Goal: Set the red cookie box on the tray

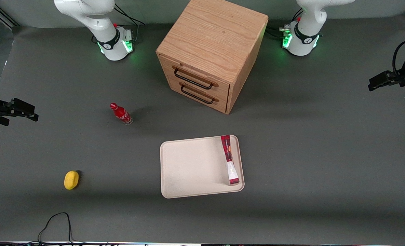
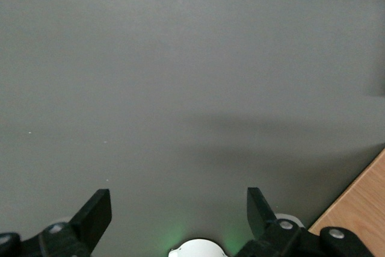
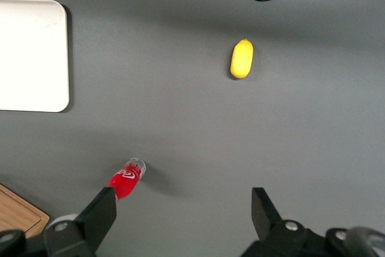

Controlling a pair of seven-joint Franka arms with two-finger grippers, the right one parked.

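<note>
The red cookie box (image 1: pixel 230 159) stands on its thin edge on the cream tray (image 1: pixel 188 167), along the tray's side toward the working arm's end, red with an orange spot and a white end nearest the camera. My left gripper (image 1: pixel 373 84) hangs at the working arm's end of the table, well away from the tray. In the left wrist view the gripper (image 2: pixel 179 209) is open and empty over bare grey table. A bare corner of the tray shows in the right wrist view (image 3: pixel 30 58).
A wooden two-drawer cabinet (image 1: pixel 211 51) stands farther from the camera than the tray; its corner shows in the left wrist view (image 2: pixel 361 221). A small red bottle (image 1: pixel 121 113) and a yellow lemon-like object (image 1: pixel 71 179) lie toward the parked arm's end. A black cable (image 1: pixel 55 223) lies near the front edge.
</note>
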